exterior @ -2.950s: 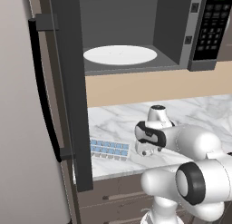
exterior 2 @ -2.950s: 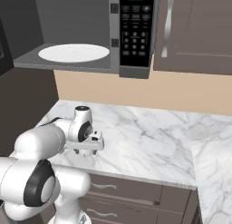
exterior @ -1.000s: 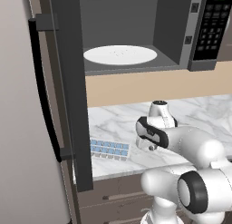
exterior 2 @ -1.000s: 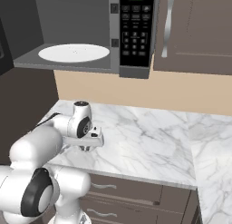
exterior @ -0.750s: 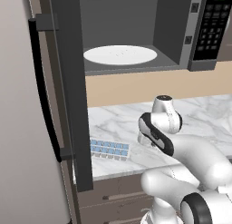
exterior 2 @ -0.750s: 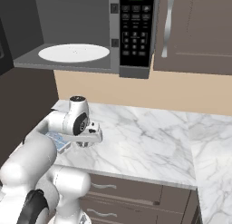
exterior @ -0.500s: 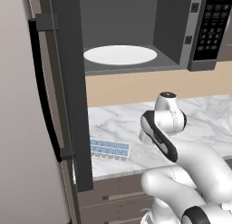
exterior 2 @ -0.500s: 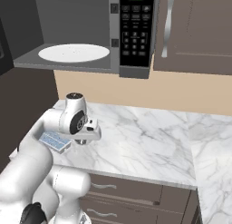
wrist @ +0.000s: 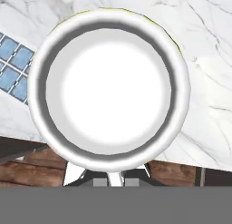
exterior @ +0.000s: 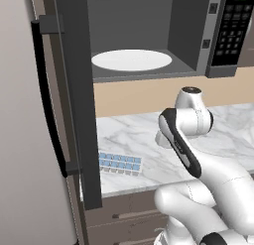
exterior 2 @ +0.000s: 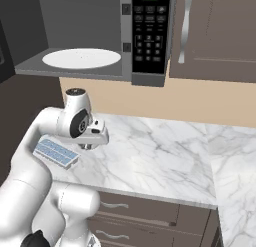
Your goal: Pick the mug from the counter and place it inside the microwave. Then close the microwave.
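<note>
a: marble counter [exterior 2: 160, 151] below, microwave [exterior 2: 100, 36] open above and beyond the pincer [exterior 2: 88, 145]. clamped on the mug [wrist: 108, 89], lifted clear of the slab.
b: keep level, raise past the sill, then forward.
a: inside, just the plate [exterior: 131, 60]. nothing visible in the mug.

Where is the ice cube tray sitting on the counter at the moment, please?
The ice cube tray lies flat near the front edge of the counter, below the microwave's open door, left of the arm.

base pair flank counter [exterior: 134, 135], hand — overhead, close
</note>
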Controlling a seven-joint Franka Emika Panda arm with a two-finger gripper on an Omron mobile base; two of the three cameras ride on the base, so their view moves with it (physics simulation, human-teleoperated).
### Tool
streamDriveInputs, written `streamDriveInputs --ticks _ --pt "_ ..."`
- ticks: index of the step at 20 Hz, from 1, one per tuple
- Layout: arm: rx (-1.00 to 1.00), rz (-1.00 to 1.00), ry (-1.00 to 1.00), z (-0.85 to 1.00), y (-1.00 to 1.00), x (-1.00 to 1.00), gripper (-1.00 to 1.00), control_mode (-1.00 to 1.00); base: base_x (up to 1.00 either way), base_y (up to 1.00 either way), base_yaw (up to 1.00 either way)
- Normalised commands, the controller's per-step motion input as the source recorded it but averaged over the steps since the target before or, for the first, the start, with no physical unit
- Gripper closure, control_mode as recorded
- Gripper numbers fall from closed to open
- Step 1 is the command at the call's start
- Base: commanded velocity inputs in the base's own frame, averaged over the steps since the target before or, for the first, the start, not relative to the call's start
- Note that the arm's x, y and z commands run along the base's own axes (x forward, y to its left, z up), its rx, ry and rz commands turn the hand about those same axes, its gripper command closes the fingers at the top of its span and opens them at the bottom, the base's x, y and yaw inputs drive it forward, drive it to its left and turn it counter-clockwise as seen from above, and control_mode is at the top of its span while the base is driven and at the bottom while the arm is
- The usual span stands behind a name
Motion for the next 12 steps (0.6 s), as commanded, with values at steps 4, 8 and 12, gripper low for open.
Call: streamDriveInputs --ticks 4,8,12 --pt "0.0 0.0 0.0 0.62 0.0 -0.17 1.0 -1.0 0.0 0.0 0.0" --pt "0.0 0.0 0.0 0.6 0.0 -0.08 1.0 -1.0 0.0 0.0 0.0" --pt "0.0 -0.01 0.0 0.58 0.06 0.0 1.0 -1.0 0.0 0.0 0.0"
